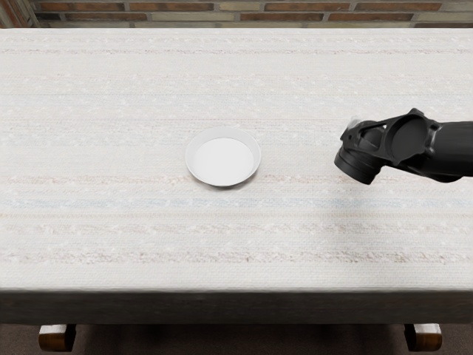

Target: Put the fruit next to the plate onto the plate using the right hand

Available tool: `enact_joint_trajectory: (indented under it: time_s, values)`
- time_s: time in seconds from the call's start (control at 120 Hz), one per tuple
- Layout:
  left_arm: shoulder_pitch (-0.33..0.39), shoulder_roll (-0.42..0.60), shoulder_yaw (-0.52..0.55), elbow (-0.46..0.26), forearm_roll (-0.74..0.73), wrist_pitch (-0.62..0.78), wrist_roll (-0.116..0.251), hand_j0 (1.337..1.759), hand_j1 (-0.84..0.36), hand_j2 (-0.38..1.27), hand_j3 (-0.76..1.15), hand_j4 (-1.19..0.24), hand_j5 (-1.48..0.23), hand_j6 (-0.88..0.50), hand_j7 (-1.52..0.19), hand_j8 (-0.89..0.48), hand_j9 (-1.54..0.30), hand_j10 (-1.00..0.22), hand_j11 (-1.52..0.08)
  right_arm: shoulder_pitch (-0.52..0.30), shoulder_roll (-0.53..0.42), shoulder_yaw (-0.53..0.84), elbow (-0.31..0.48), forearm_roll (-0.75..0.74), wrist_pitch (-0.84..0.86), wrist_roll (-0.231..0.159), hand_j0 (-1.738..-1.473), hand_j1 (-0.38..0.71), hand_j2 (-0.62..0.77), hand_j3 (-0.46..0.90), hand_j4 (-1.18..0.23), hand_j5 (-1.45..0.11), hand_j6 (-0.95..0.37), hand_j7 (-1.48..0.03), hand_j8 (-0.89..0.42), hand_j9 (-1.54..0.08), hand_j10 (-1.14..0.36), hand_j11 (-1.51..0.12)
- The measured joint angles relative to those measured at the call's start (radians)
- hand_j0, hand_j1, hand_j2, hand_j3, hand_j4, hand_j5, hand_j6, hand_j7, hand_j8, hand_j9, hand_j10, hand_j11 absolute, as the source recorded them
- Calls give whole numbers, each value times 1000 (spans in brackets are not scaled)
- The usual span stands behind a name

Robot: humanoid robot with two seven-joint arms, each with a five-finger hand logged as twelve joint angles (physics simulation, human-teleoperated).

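A white round plate [222, 156] sits on the table a little left of centre, with nothing on it. My right arm comes in from the right edge, and its dark hand [360, 152] hangs over the table well to the right of the plate, clearly apart from it. A small pale rounded patch [354, 123] shows at the hand's upper left edge; I cannot tell whether it is the fruit. No other fruit is visible, and the hand hides whatever lies under it.
The pale cloth-covered table [111, 222] fills the view, with its dark front edge [236, 307] at the bottom. A brick wall [236, 13] runs along the far side.
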Motion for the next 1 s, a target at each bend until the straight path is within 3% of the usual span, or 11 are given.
enact_joint_trajectory:
  time_s: [0.158, 0.25, 0.3, 0.4, 0.492, 0.567, 0.683, 0.833, 1.0]
  values:
    - [0, 0, 0, 0, 0, 0, 0, 1658, 349, 1, 0, -1, 0, -1, 0, -1, 0, -1, 0, -5, 0, 1, 0, 0, 4, -1, -1658, 189, -87, -1, -454, -585, -434, -585, -431, -585, -454, -584]
    - [0, 1, 0, 0, 0, 0, 0, 1658, 349, 0, 0, -1, 0, -1, 0, -1, 0, -1, 0, -8, -2, 7, -1, 10, 28, -2, -1650, 295, -107, -4, -616, -737, -318, -766, -322, -760, -605, -758]
    - [0, 0, 0, 0, 0, 0, 0, 1658, 349, 0, 0, -1, 0, -1, 0, -1, 0, -1, 0, -8, -5, 11, -2, 16, 43, -3, -1648, 331, -123, -3, -634, -793, -217, -846, -237, -834, -674, -830]
    - [0, -1, 0, 0, 0, 0, 0, 1658, 349, 0, 0, -1, 0, -1, 0, -1, 0, -1, 0, -9, -11, 16, -2, 26, 59, -2, -1647, 431, -59, -1, -669, -883, -105, -958, -124, -935, -764, -930]
    - [0, 1, 0, 0, 0, 0, 0, 1658, 349, 0, 0, -1, 0, -1, 0, -1, 0, -1, 0, -9, -16, 18, -2, 35, 68, -2, -1644, 496, 103, -1, -660, -993, -58, -1022, -92, -1017, -796, -1017]
    - [0, 0, 0, 0, 0, 0, 0, 1658, 349, 1, 0, -1, 0, -1, 0, -1, 0, -1, 0, -4, -23, 23, -13, 43, 75, -1, -1641, 467, 193, 0, -702, -1075, -106, -1056, -126, -1073, -806, -1079]
    - [0, 1, 0, 0, 0, 0, 0, 1658, 349, 1, 0, -1, 0, -1, 0, -1, 0, -1, 0, -2, -83, 119, -50, 41, 136, 1, -1642, 391, 176, 4, -743, -1162, -160, -1090, -198, -1146, -807, -1161]
    - [0, 1, 0, 0, 0, 0, 0, 1658, 349, 1, 0, -1, -1, -1, -1, -1, -1, -1, -1, -12, -166, 287, -158, 39, 346, 2, -1645, 330, 160, 1, -759, -1244, -224, -1113, -208, -1219, -795, -1247]
    - [0, 0, 0, 0, 0, 0, 0, 1658, 349, 1, 0, -1, 0, -1, 0, -1, 0, -1, 0, -74, -194, 511, -273, 39, 595, 0, -1649, 284, 285, 1, -792, -1248, -360, -1125, -347, -1200, -826, -1217]
